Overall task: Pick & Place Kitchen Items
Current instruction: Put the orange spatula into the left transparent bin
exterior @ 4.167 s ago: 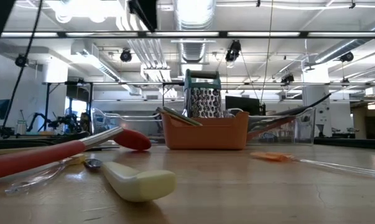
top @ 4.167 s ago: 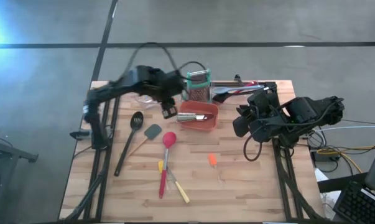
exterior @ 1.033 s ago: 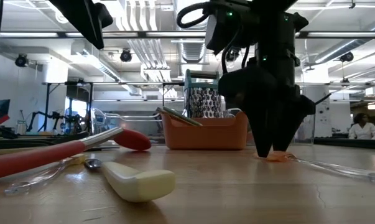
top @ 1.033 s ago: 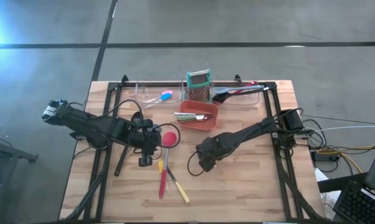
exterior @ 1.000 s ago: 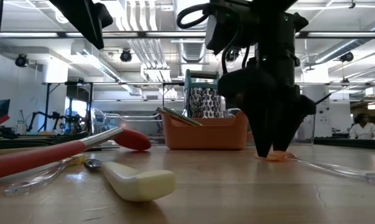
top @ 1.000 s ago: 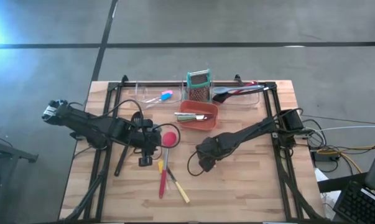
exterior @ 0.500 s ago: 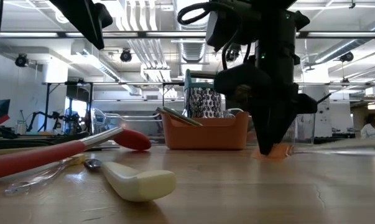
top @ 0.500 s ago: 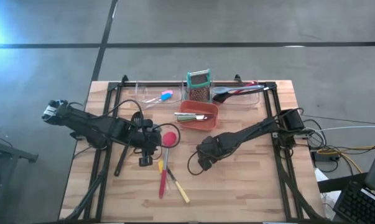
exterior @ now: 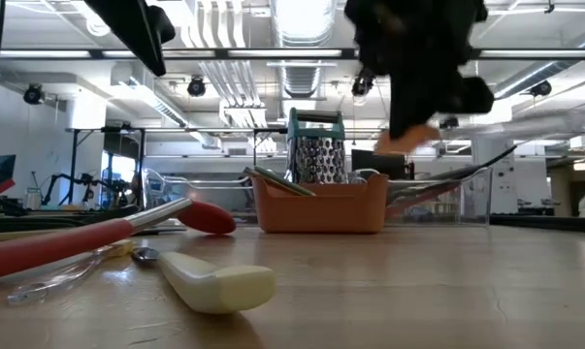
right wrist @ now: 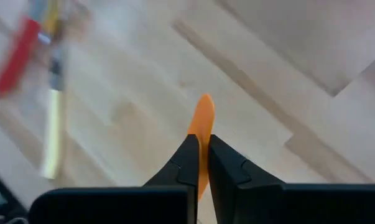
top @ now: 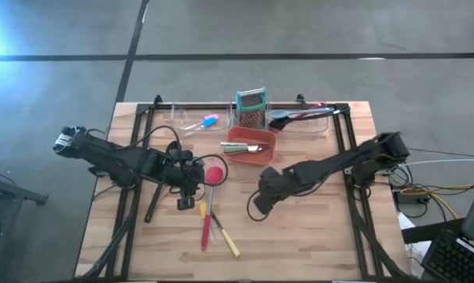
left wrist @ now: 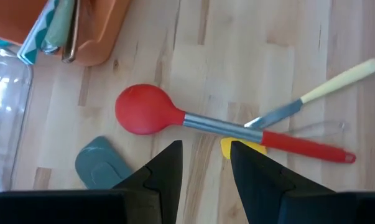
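Overhead, the right gripper [top: 262, 201] sits just right of the frame's centre, its arm hiding whatever it carries. Only the right wrist view settles that: the two fingers are pinched together on an orange scraper [right wrist: 201, 134], whose blade pokes out beyond the fingertips above bare wooden table [right wrist: 287, 93]. At table height, the same scraper [exterior: 406, 139] shows as an orange smear in the upper right of the frame, lifted well clear of the tabletop and level with the grater [exterior: 316, 147].

Left of centre in the high view, the left gripper [top: 187, 191] hangs over the loose utensils. Its wrist camera shows the fingers partly apart and holding nothing, with a red spoon [left wrist: 193, 118] lying across the middle of that frame. A yellow-handled knife [left wrist: 324, 90] crosses the spoon's handle toward the upper right, and a grey spatula [left wrist: 100, 163] lies at lower left. The black spoon [top: 161, 179], partly under the arm, shows only from above.

Top centre in the overhead picture stands the grater [top: 251, 108], with the orange bin [top: 251, 147] just below it holding a few utensils. A blue scraper [top: 209, 121] lies to the upper left of the bin.

No brand, label or readable writing shows in any view.
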